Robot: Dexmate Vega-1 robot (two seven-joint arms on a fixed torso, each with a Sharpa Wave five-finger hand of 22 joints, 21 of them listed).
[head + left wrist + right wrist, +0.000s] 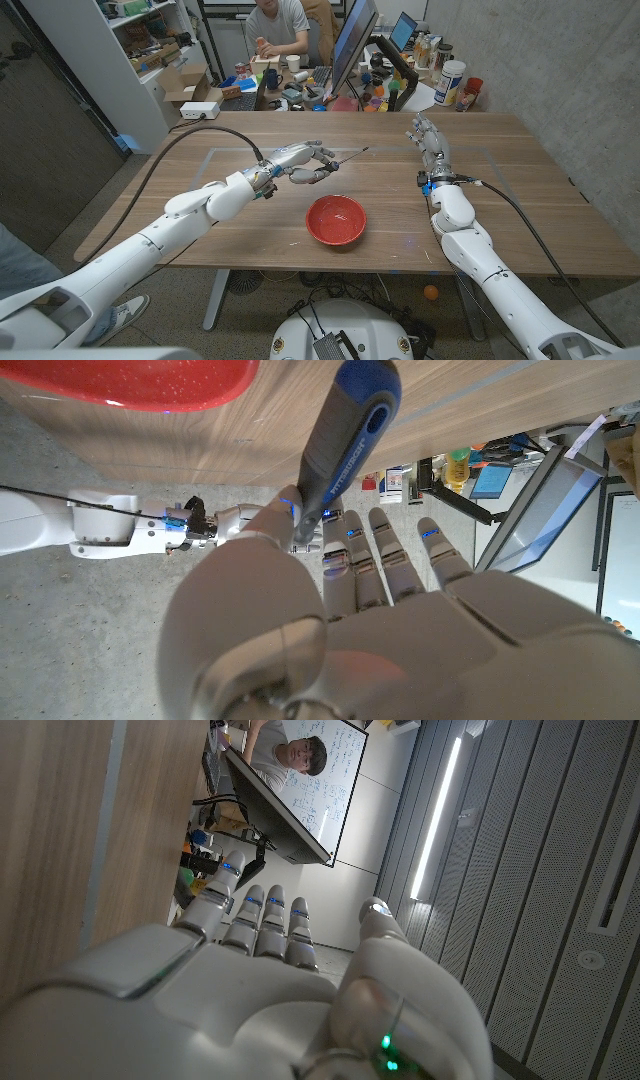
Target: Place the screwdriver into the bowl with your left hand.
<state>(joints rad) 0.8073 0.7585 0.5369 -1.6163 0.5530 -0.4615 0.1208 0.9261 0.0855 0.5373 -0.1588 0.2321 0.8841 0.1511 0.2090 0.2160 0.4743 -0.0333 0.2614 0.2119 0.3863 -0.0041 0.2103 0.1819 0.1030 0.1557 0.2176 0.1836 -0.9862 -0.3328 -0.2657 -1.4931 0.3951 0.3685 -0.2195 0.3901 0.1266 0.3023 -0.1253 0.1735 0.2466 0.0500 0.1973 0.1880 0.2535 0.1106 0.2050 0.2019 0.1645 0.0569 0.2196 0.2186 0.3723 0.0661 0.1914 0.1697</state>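
Red bowl (336, 219) sits nearest on the wooden table (240, 225), near-centre, upright, nothing visible inside it. Left hand (305, 162) is just beyond the bowl on the far-left side, raised off the tabletop, arm coming in from the near-left corner. It holds the screwdriver (343, 160): fingers curled around the handle, thin metal shaft sticking out to the right and slightly toward the far side, tip over bare wood, apart from the bowl. Left wrist view confirms the hold: dark grey and blue handle (345, 445) is pinched between thumb and one finger, other fingers (390, 555) extended and slightly spread beside it; bowl rim (160, 385) is visible close past the handle. So the screwdriver is in the left hand, above the table, not in the bowl. Right hand (428, 137) is well apart at the far-right of the table, holding nothing, fingers straight and close together, pointing toward the far edge. Right wrist view shows the same: fingers (265, 920) extended side by side, thumb alongside, nothing between them. Far side: a person (278, 25) seated at a cluttered desk behind a monitor (352, 45).
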